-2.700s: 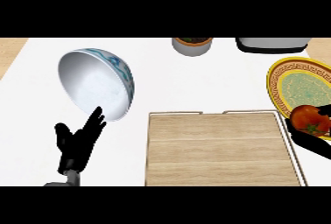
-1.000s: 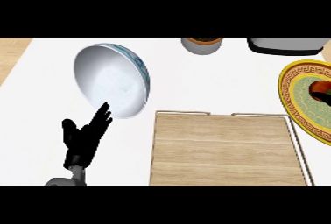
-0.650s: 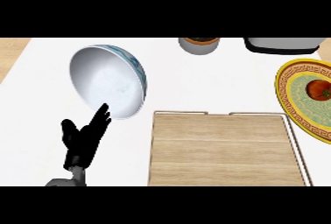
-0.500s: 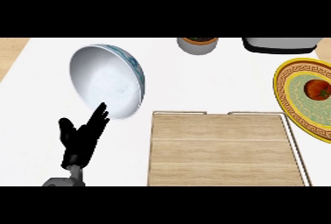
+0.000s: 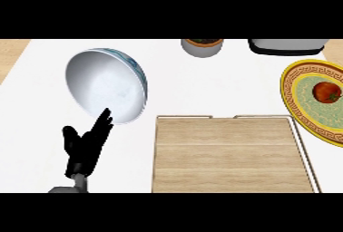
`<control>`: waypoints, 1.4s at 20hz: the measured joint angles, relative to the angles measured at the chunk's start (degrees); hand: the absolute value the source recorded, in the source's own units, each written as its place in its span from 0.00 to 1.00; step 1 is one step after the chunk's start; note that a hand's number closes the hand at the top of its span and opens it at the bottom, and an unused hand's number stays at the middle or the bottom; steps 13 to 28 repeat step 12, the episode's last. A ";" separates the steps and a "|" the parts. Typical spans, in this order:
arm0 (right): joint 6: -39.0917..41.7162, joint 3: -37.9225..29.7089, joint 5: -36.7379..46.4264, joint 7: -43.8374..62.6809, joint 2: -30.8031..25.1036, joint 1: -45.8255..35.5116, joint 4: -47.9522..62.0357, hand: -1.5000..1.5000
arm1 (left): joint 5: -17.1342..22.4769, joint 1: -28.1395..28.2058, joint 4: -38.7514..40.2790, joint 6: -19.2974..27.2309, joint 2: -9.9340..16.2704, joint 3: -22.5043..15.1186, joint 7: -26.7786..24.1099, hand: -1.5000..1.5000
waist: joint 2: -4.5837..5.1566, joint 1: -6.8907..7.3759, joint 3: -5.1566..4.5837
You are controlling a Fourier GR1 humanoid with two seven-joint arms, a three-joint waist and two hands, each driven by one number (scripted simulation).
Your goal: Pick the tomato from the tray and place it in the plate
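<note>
The red tomato (image 5: 327,92) lies on the yellow-rimmed plate (image 5: 299,108) at the right edge of the head view. The wooden tray (image 5: 227,154) with its metal rail sits low in the middle and holds nothing. My left hand (image 5: 85,147) stays at the lower left with fingers straight and pointing up, holding nothing. My right hand does not show in this view.
A white bowl with a blue rim (image 5: 107,86) lies at the upper left, just above my left hand. A small grey pot (image 5: 202,46) stands at the top centre, and a silver appliance (image 5: 288,45) sits at the top right.
My right hand, which held the tomato at the plate 2.7 s ago, has left the view. The tomato now rests alone on the plate. The view has shifted slightly.
</note>
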 measured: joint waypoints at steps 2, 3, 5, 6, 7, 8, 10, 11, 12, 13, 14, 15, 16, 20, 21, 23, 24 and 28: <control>-0.25 0.77 0.58 -1.50 0.14 2.47 -0.56 0.00 | -0.16 -0.09 0.40 0.10 0.07 0.28 -0.42 0.50 | -0.08 -0.20 0.00; -0.28 1.15 0.88 -2.06 0.01 3.56 -0.79 0.00 | 0.20 -0.09 0.61 -0.31 0.51 0.80 -0.60 0.50 | -0.10 -0.25 0.01; 0.06 1.83 1.30 -2.71 -0.97 5.53 -1.36 0.00 | 0.26 -0.13 0.76 -0.33 0.43 0.91 -0.57 0.50 | -0.20 -0.46 0.02; -0.27 2.21 1.59 -3.26 -1.00 6.27 -1.65 0.00 | 0.35 0.03 0.68 -0.57 0.54 0.96 -0.80 0.50 | -0.23 -0.46 0.00; -0.26 2.56 1.80 -3.40 -1.29 6.80 -1.83 0.00 | 0.48 -0.13 0.93 -0.60 0.49 1.12 -0.71 0.50 | -0.26 -0.49 0.01; -0.36 2.82 1.88 -3.29 -1.39 7.05 -1.83 0.00 | 0.76 -0.07 1.04 -1.10 0.91 1.50 -0.97 0.50 | -0.30 -0.50 -0.02; -0.56 3.09 1.89 -3.81 -1.72 8.08 -1.86 0.00 | 0.69 -0.02 1.27 -1.24 0.86 1.54 -1.46 0.50 | -0.35 -0.56 -0.02; -0.61 3.12 1.77 -4.01 -1.76 8.55 -1.82 0.00 | 0.75 0.11 1.04 -1.29 0.86 1.54 -1.42 0.50 | -0.37 -0.58 -0.04; -0.82 3.39 1.84 -4.45 -1.61 9.34 -1.95 0.00 | 0.80 0.03 1.02 -1.34 1.09 1.77 -1.12 0.50 | -0.39 -0.65 -0.07; -0.82 3.39 1.84 -4.45 -1.61 9.34 -1.95 0.00 | 0.80 0.03 1.02 -1.34 1.09 1.77 -1.12 0.50 | -0.39 -0.65 -0.07; -0.82 3.39 1.84 -4.45 -1.61 9.34 -1.95 0.00 | 0.80 0.03 1.02 -1.34 1.09 1.77 -1.12 0.50 | -0.39 -0.65 -0.07; -0.82 3.39 1.84 -4.45 -1.61 9.34 -1.95 0.00 | 0.80 0.03 1.02 -1.34 1.09 1.77 -1.12 0.50 | -0.39 -0.65 -0.07; -0.82 3.39 1.84 -4.45 -1.61 9.34 -1.95 0.00 | 0.80 0.03 1.02 -1.34 1.09 1.77 -1.12 0.50 | -0.39 -0.65 -0.07; -0.82 3.39 1.84 -4.45 -1.61 9.34 -1.95 0.00 | 0.80 0.03 1.02 -1.34 1.09 1.77 -1.12 0.50 | -0.39 -0.65 -0.07; -0.82 3.39 1.84 -4.45 -1.61 9.34 -1.95 0.00 | 0.80 0.03 1.02 -1.34 1.09 1.77 -1.12 0.50 | -0.39 -0.65 -0.07; -0.82 3.39 1.84 -4.45 -1.61 9.34 -1.95 0.00 | 0.80 0.03 1.02 -1.34 1.09 1.77 -1.12 0.50 | -0.39 -0.65 -0.07; -0.82 3.39 1.84 -4.45 -1.61 9.34 -1.95 0.00 | 0.80 0.03 1.02 -1.34 1.09 1.77 -1.12 0.50 | -0.39 -0.65 -0.07; -0.82 3.39 1.84 -4.45 -1.61 9.34 -1.95 0.00 | 0.80 0.03 1.02 -1.34 1.09 1.77 -1.12 0.50 | -0.39 -0.65 -0.07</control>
